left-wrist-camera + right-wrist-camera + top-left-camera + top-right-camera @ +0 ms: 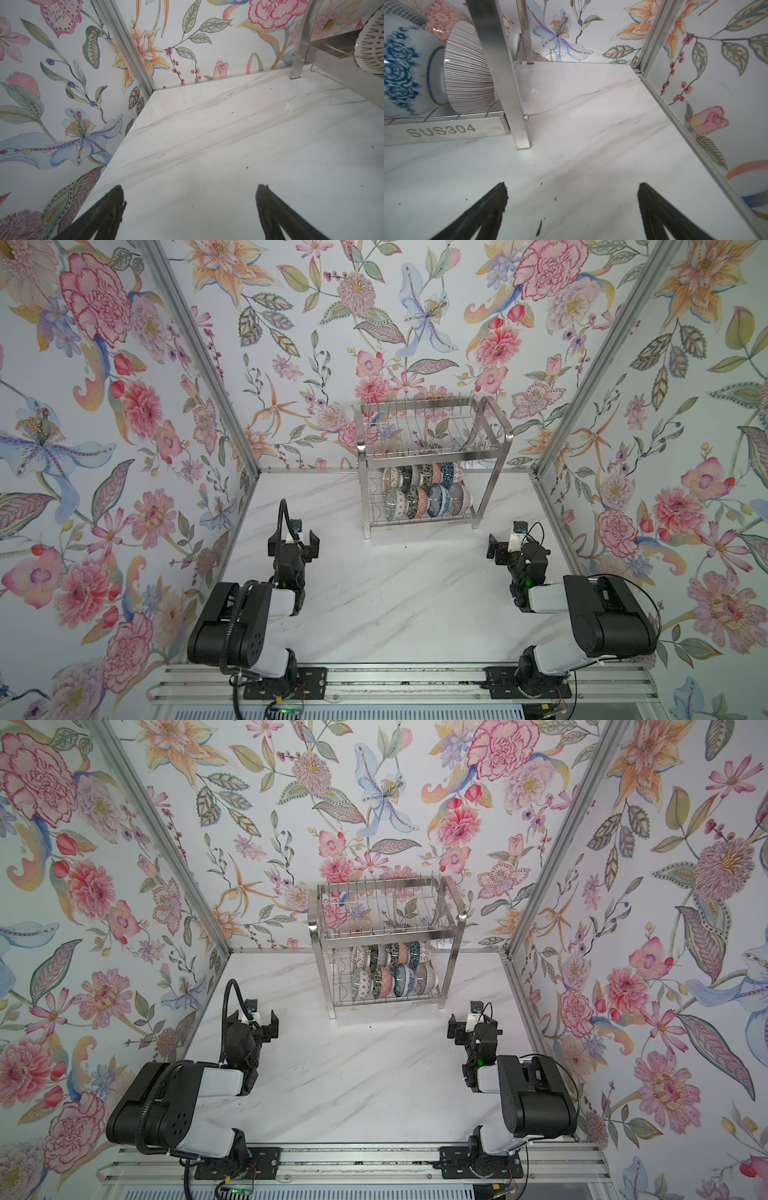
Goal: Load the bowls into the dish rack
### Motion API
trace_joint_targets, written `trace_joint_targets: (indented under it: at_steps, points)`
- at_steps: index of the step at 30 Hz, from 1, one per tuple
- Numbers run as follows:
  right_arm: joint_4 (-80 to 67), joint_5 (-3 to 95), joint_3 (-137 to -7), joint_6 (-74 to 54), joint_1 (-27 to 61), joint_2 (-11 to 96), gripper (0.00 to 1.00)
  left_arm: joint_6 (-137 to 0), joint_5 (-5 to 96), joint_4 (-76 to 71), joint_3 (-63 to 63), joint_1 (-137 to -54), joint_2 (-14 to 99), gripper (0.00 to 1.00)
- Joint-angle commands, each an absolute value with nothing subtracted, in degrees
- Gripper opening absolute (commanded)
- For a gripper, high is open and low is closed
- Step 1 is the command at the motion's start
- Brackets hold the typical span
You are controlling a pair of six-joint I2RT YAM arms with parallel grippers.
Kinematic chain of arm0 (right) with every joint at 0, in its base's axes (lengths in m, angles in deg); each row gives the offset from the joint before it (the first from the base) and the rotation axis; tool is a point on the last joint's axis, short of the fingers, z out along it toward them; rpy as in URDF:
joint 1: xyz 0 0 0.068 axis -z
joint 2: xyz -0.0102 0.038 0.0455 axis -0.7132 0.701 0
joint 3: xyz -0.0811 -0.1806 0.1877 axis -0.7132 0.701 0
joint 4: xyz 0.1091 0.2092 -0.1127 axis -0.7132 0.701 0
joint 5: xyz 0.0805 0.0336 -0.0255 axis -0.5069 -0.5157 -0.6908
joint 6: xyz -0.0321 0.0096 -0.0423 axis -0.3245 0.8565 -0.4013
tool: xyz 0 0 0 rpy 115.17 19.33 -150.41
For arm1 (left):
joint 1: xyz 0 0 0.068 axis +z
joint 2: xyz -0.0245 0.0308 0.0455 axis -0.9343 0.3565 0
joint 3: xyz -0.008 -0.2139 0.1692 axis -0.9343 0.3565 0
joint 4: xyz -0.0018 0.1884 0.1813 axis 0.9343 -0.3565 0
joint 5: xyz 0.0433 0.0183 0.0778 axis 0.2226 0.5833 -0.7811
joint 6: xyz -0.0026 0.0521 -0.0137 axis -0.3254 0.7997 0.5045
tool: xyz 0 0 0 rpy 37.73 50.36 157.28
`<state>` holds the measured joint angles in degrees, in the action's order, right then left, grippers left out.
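Note:
The dish rack (487, 489) (448, 969) stands at the back middle of the marble table in both top views. The bowls (424, 494) (392, 974) stand on edge in two rows on its lower tier; the upper tier holds none. My left gripper (293, 539) (252, 1020) hovers open, left of the rack and nearer the front. My right gripper (513, 547) (473, 1029) is open to the rack's right. The left wrist view shows the open gripper (190, 187) over bare table. The right wrist view shows the open gripper (572, 185), a striped bowl (469, 68) and a blue floral bowl (400, 72).
Floral walls close in the table (395, 593) on three sides, with aluminium posts (232, 414) at the back corners. A metal rail (395, 680) carrying both arm bases runs along the front edge. The rack's leg (517, 116) stands close ahead of the right gripper.

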<state>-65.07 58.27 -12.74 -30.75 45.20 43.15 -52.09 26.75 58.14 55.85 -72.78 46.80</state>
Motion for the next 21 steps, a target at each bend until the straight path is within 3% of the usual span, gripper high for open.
trace_joint_targets:
  at_steps: [1,21]
  points:
    - [-68.4,56.13,-12.33,-29.59,45.06,43.37,0.99,-53.03,30.01,70.24,58.49,-71.58,48.94,0.99]
    - [-68.6,56.99,-12.29,-29.79,44.61,43.5,0.99,-52.63,29.41,70.86,58.41,-72.02,49.18,0.99]
